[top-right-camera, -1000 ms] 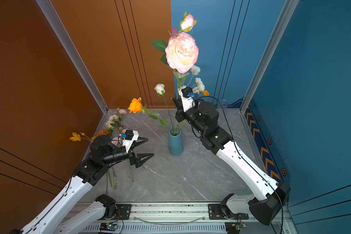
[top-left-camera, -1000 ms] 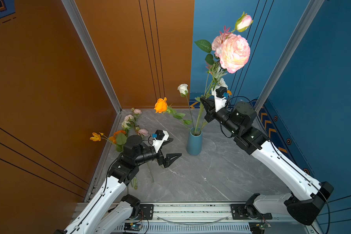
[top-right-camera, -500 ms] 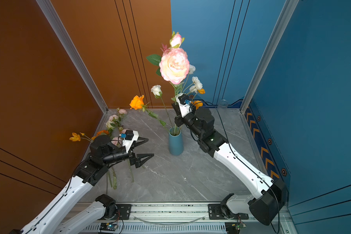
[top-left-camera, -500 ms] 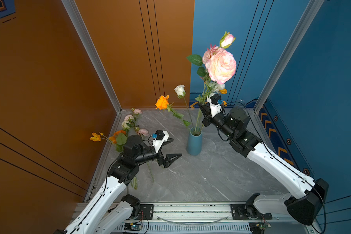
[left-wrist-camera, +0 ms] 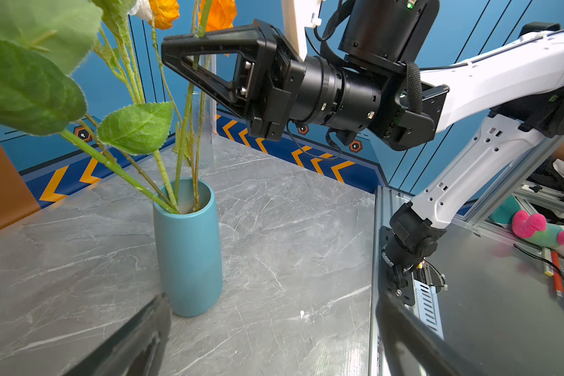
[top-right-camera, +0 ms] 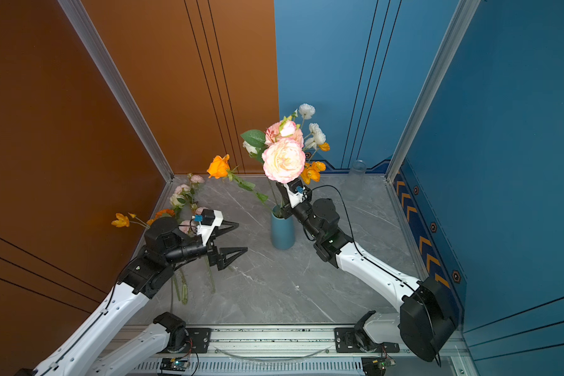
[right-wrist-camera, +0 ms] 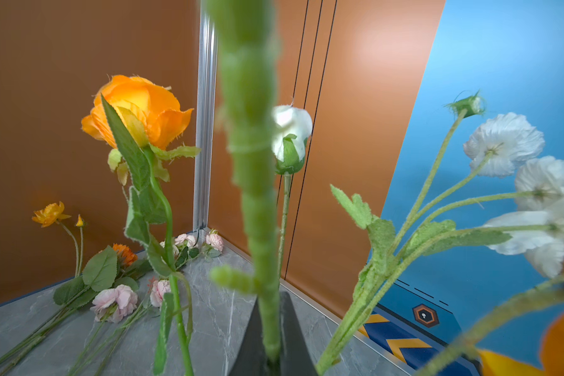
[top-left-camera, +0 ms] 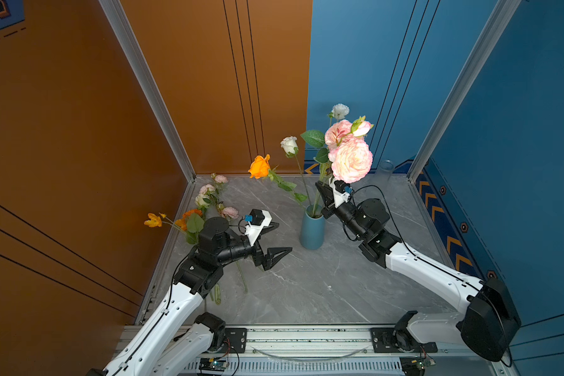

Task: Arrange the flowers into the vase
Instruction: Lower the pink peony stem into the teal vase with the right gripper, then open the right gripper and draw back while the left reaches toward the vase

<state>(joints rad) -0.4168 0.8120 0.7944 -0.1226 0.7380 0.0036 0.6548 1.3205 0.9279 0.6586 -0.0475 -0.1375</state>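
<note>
The right gripper is clamped shut on the green stem of the big pink flower, just above the mouth of the blue vase. In the right wrist view the stem rises straight out from between the two dark fingers, with no gap showing on either side. In the left wrist view the same stem passes the gripper's tips and runs down into the vase, where its lower end sits inside among the other stems. In both top views the bloom stands right above the gripper.

Other flowers are already in the vase. An orange rose leans out to the left, and a white bud stands beside it. At the back are a spray of white flowers and some small orange ones.

The left gripper is spread wide and holds nothing. It hangs over the grey table, to the left of the vase and apart from it, with its tips pointing that way. Behind it, loose flowers — small pink, cream and orange ones — lie on the table in the far left corner, by the orange wall.
</note>
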